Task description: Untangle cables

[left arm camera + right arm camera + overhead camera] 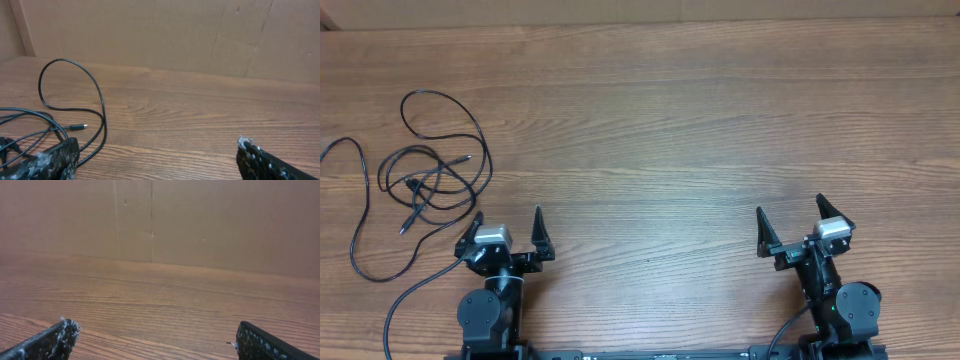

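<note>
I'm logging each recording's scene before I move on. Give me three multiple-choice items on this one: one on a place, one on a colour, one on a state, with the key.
1. Where on the table do the cables lie?
A. Far left, near the left gripper
B. In the middle, between the arms
C. Far right

2. What colour are the cables?
A. White
B. Black
C. Red

3. What state are the left gripper and the right gripper in?
A. Both open, holding nothing
B. Left shut on a cable
C. Right shut on a cable

Key: 1 A, the overhead view shows the tangle at the table's left side. 2 B, the overhead and left wrist views show thin black cords. 3 A, each pair of fingers is spread apart with nothing between them.
</note>
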